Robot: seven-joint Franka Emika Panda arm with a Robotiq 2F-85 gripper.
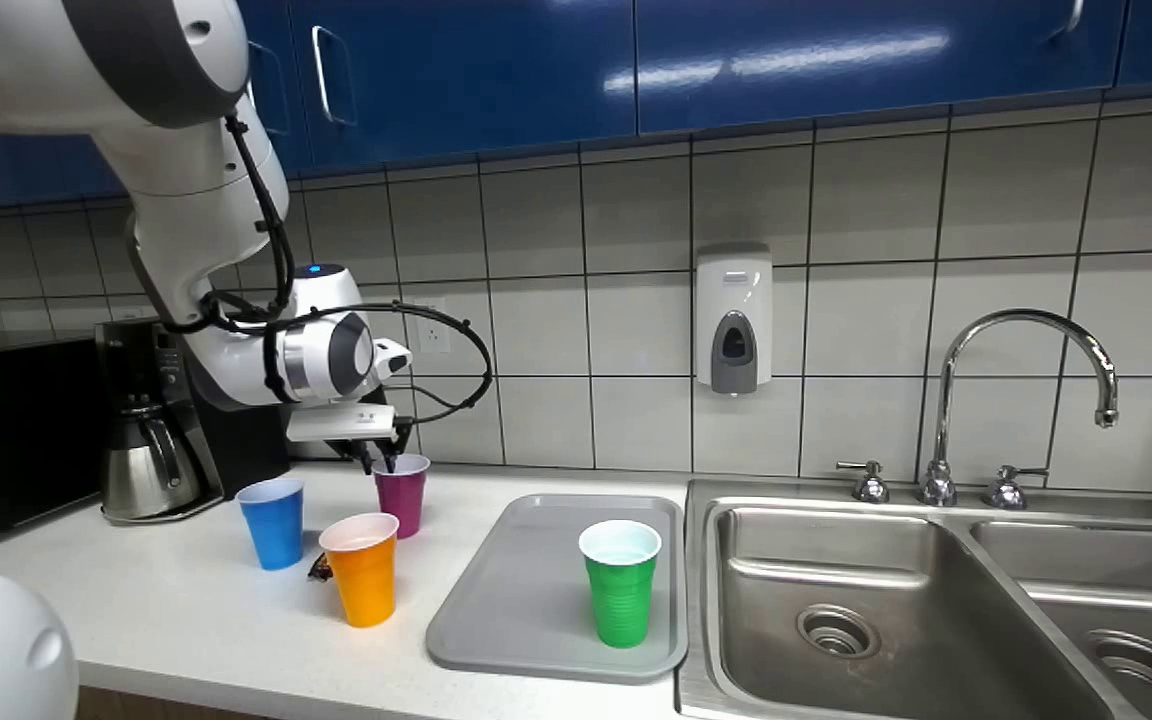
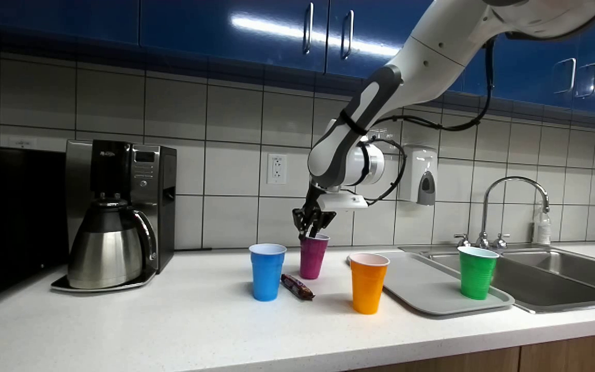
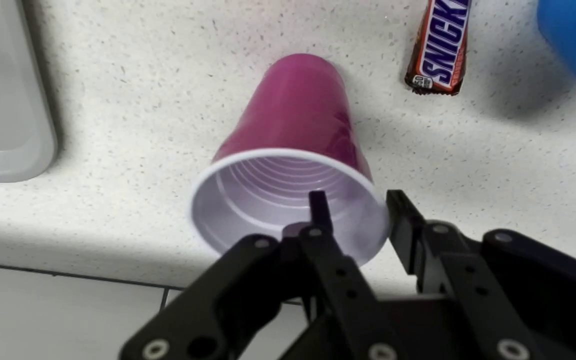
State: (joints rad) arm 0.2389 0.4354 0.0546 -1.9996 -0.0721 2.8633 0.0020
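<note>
Toward the far side of the worktop (image 2: 122, 330), close to the tiled wall (image 2: 230, 222), the purple cup (image 3: 295, 110) stands upright with the tool (image 3: 355, 197) at the left part of its rim. The fingers (image 3: 320, 212) are parted astride that rim: one reaches down into the cup, the other is outside, touching the wall or just beside it. The tool looks open rather than clamped, with no firm pinch on the cup.

As a judgement, the handling is at the stage of meeting the cup, not carrying it: the base rests on the worktop, and neither a lift nor a clear withdrawal is done. Of the four cups, only the green cup (image 1: 621, 600) stands on the tray (image 1: 516, 610); the purple cup, the nearer orange cup (image 2: 368, 284) and the blue cup (image 2: 266, 274) farther left are all off it.

Inside the purple cup, pale ringed walls and one finger show; its bottom cannot be made out. All the cups stand mouth up with pale insides, and what the other three hold, if anything, cannot be told. One candy bar (image 3: 440, 50) lies outside them on the worktop, just right of the blue cup and nearer than the purple cup. Far left, the steel carafe (image 2: 109, 253) in the coffee maker (image 2: 142, 196) hides its contents. At right, the sink (image 1: 704, 600) shows its drains.
</note>
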